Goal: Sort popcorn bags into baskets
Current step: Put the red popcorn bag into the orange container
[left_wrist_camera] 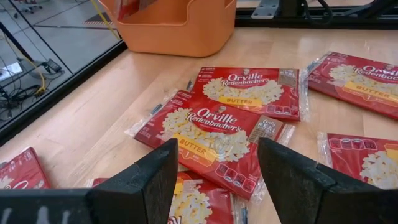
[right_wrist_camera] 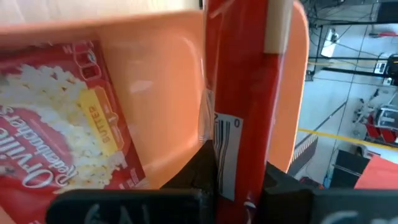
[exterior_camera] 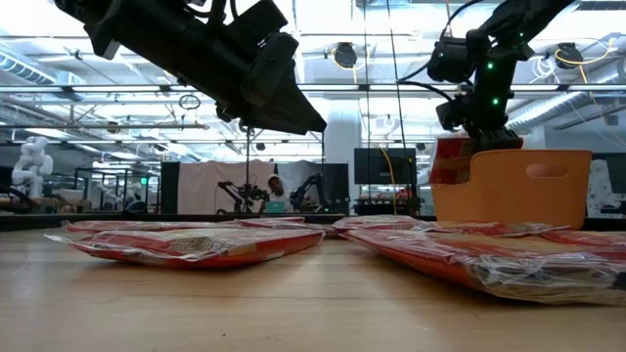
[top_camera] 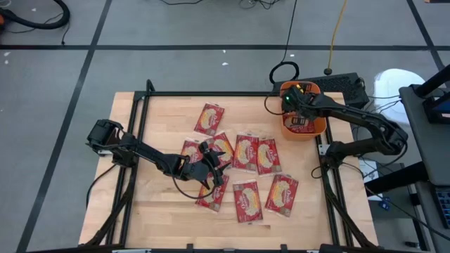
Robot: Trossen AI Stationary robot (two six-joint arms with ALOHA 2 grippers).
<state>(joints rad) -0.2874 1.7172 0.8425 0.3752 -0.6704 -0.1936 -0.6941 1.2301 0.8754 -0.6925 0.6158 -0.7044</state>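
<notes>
right tool (top_camera: 295,112), packet (right_wrist_camera: 239,124) over basket (top_camera: 315,130) rim

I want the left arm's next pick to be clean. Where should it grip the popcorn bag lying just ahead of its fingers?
Probably by a long edge, from above. The flat red popcorn packet lies flat on the wooden table, overlapping a neighbour, so the open left gripper should pinch the freer edge facing the orange plastic bin.
</notes>
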